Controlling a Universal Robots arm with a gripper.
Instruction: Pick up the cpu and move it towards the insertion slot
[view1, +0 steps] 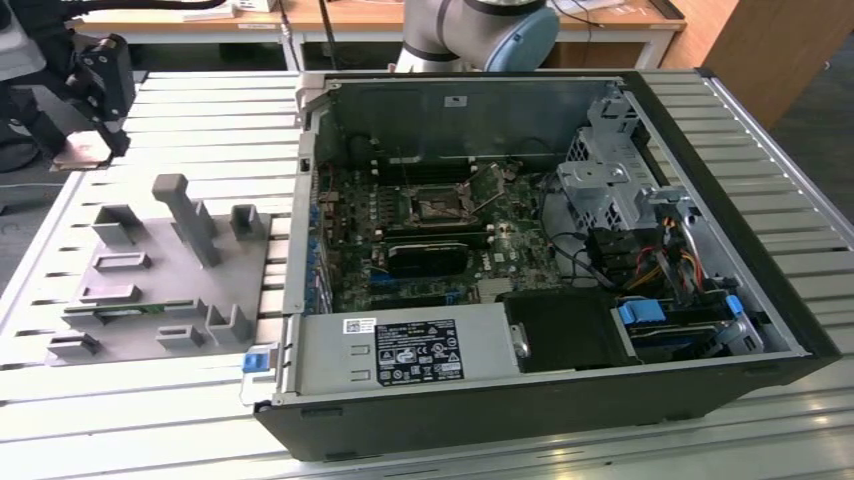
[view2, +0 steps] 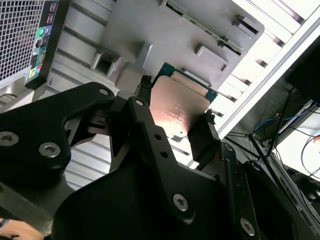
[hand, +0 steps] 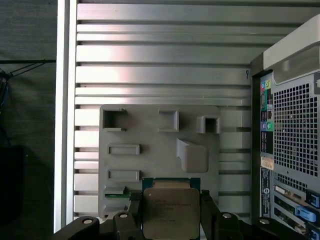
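- Hand (view1: 91, 145) clenched on the cpu (view1: 78, 155) by two opposite edges. Both wrist views show a finger each side and the metal top facing the cams.
- Cpu is up in the air at the exterior view's far left, off the grey fixture plate (view1: 147, 290) and well apart from the insertion slot (view1: 437, 207) inside the open PC case (view1: 320, 130).
- To do it well, IMO: carry the chip level w/ a firm but light grip, since thin edges could slip or tilt.
- The path should clear the tall post (view1: 187, 220) and the case wall. Come in from above the slot, not sideways.
- Surface (view1: 200, 110): pale slatted metal w/ ribbed grooves.
- Room: wooden desks (view1: 347, 15) behind, arm base (view1: 467, 25) at the back.
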